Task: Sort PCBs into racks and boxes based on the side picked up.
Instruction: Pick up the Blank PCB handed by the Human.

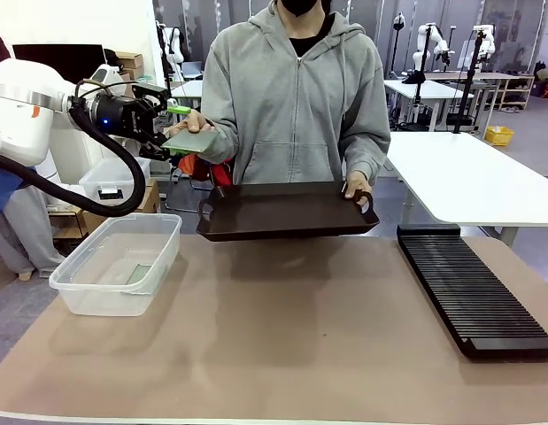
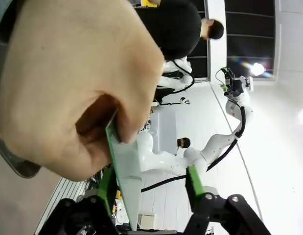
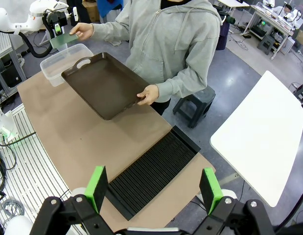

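Left fingers (image 2: 193, 182) half-open astride one PCB (image 2: 126, 171) in a person's hand (image 2: 68, 88); right fingers (image 3: 97, 188) wide, empty. Second PCB (image 1: 139, 274) in the one tub (image 1: 79, 297); one rack (image 1: 473, 288).

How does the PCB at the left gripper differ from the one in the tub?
The handed PCB is in the air; the tub PCB lies on the tub's floor. The person's hand pinches the handed PCB between the left gripper's jaws; nothing touches the tub PCB. Both are thin and greenish.

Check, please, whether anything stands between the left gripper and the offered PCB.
Nothing visible does: the PCB sits between the left gripper's open jaws, with the person's hand pinching its far edge.
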Tool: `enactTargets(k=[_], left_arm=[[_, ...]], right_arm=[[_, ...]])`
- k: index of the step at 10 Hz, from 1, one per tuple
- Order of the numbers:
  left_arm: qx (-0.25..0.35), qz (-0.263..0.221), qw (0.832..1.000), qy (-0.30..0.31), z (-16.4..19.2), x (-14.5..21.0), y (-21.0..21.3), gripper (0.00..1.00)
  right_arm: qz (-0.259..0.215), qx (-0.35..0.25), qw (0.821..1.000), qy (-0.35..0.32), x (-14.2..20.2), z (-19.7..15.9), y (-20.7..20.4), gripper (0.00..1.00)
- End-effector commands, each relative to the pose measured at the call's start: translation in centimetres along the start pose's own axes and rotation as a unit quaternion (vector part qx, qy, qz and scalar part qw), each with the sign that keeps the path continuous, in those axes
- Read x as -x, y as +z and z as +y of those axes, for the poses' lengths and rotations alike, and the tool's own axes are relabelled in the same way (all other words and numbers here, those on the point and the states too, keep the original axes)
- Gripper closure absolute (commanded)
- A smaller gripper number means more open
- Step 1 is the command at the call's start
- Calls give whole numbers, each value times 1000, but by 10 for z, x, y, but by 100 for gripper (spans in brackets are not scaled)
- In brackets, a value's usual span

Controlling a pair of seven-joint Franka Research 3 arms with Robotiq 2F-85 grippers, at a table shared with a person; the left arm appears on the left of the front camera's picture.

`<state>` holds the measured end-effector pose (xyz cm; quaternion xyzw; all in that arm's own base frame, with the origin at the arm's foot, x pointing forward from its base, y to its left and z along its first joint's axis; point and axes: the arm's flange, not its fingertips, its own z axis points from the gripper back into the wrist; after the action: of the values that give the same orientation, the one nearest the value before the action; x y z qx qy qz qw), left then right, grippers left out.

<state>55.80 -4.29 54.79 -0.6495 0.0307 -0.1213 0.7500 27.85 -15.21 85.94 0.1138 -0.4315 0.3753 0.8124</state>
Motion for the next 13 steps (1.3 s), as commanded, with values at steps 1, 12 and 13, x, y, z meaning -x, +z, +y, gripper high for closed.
enactTargets(k=[1, 12, 13], left_arm=[[-9, 10, 1000, -13, 3, 2, 4, 64], [-17, 35, 999, -2, 5, 7, 3, 100], [-15, 35, 999, -3, 5, 6, 3, 100]], right_arm=[[0, -2, 1000, 1, 0, 2, -2, 0], [0, -2, 1000, 1, 0, 2, -2, 0], [0, -2, 1000, 1, 0, 2, -2, 0]])
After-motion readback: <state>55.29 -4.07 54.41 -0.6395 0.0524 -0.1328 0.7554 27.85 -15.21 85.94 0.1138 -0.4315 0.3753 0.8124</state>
